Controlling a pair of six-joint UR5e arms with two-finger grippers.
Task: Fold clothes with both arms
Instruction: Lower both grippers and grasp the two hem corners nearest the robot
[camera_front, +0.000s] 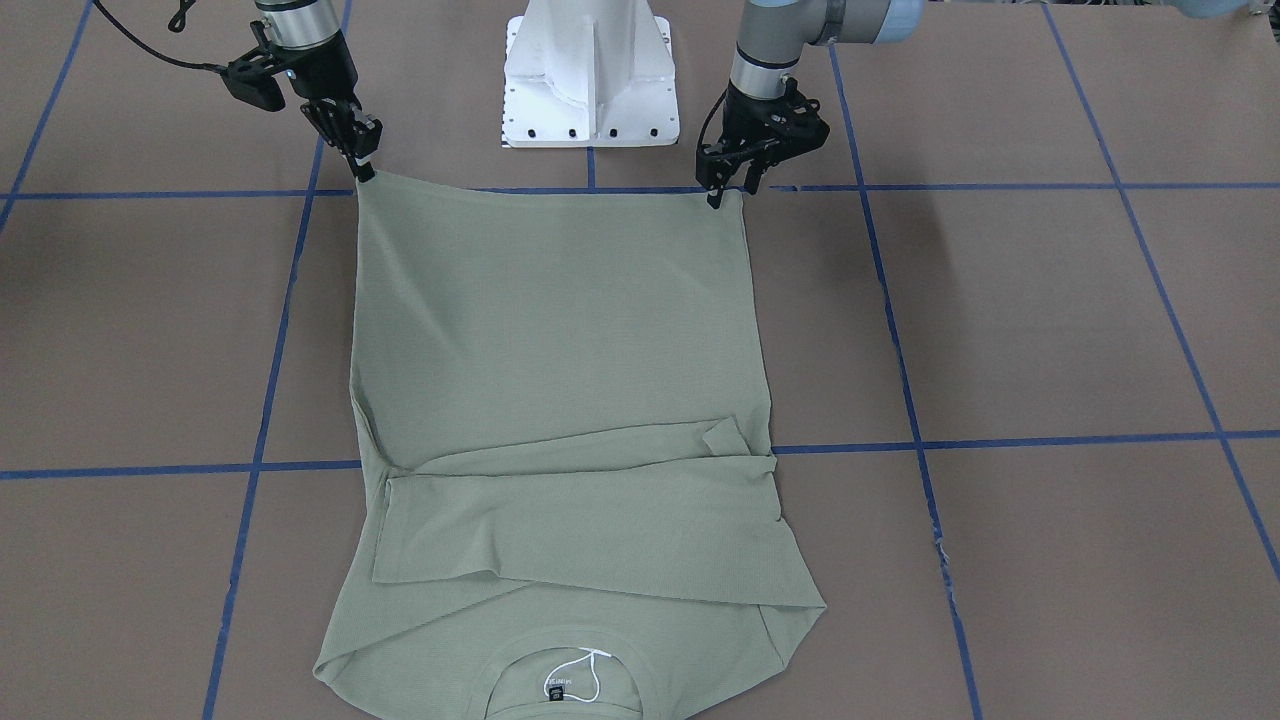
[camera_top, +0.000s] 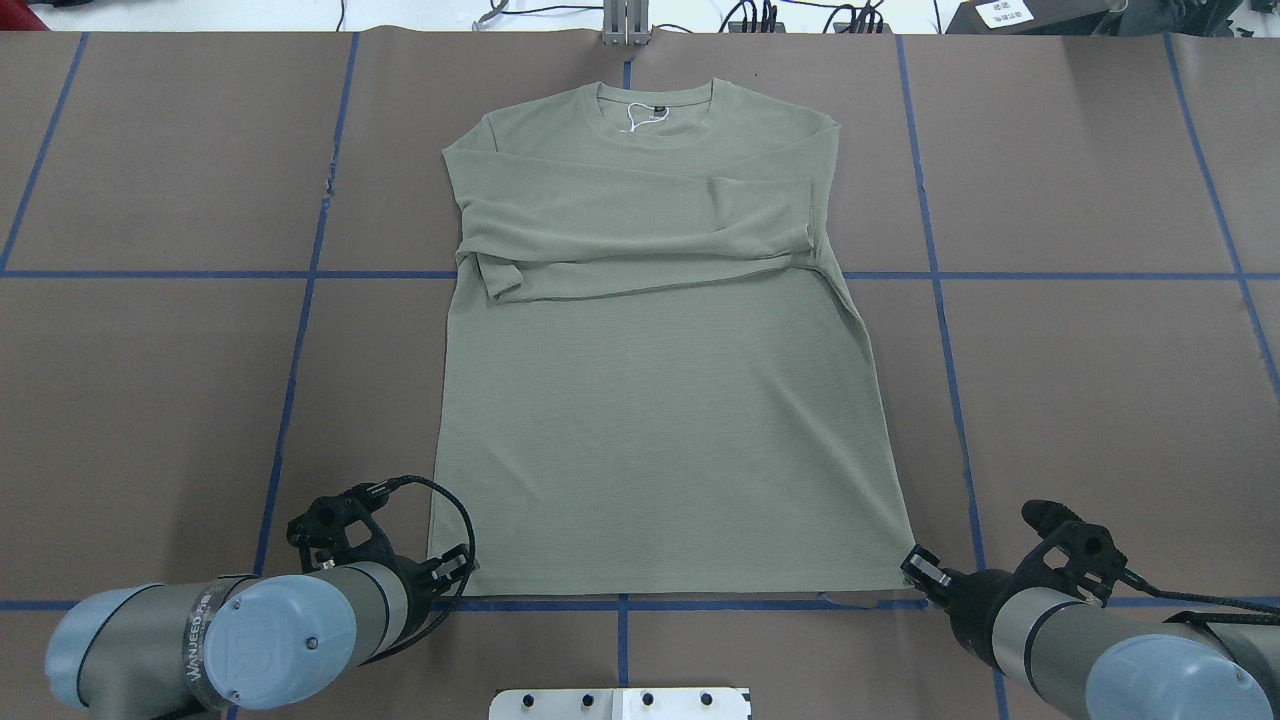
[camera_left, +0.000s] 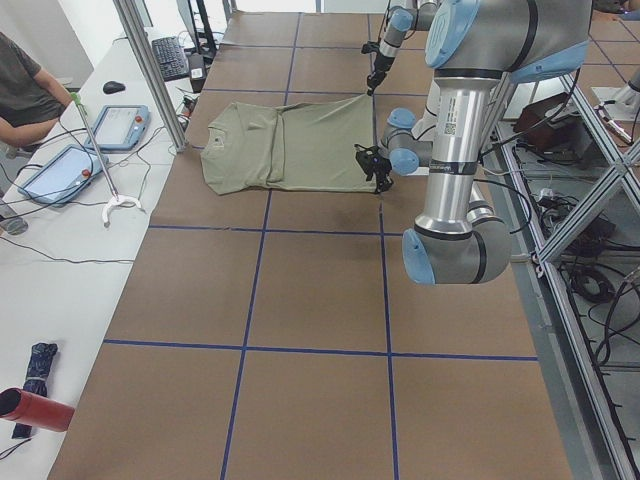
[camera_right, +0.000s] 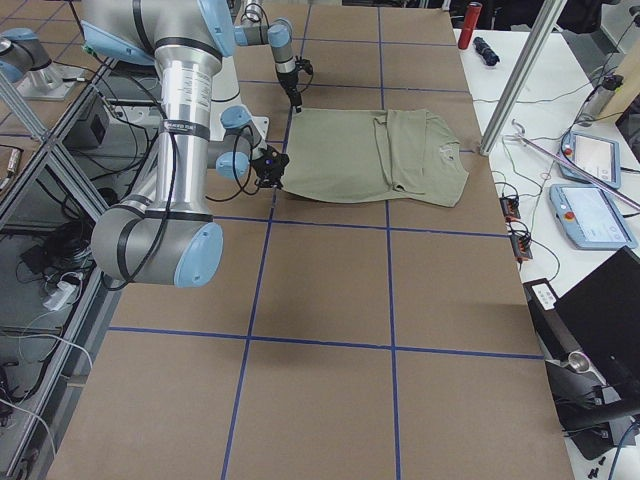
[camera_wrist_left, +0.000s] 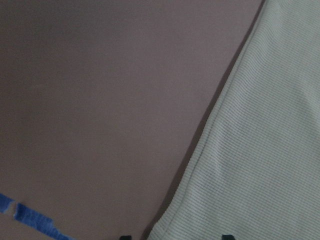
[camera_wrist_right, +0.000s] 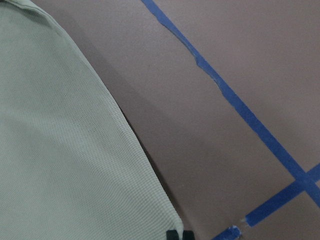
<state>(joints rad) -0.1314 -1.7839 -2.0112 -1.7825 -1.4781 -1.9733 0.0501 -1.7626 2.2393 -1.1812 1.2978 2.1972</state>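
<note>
At shirt (camera_top: 650, 400) hem: left claw (camera_front: 725, 190), right claw (camera_front: 364, 170)

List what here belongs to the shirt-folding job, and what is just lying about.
Job:
green shirt
left gripper, at one hem corner
right gripper, at the other hem corner

Lying about, on the side bench:
two tablets
keyboard
mouse
red cylinder
</note>
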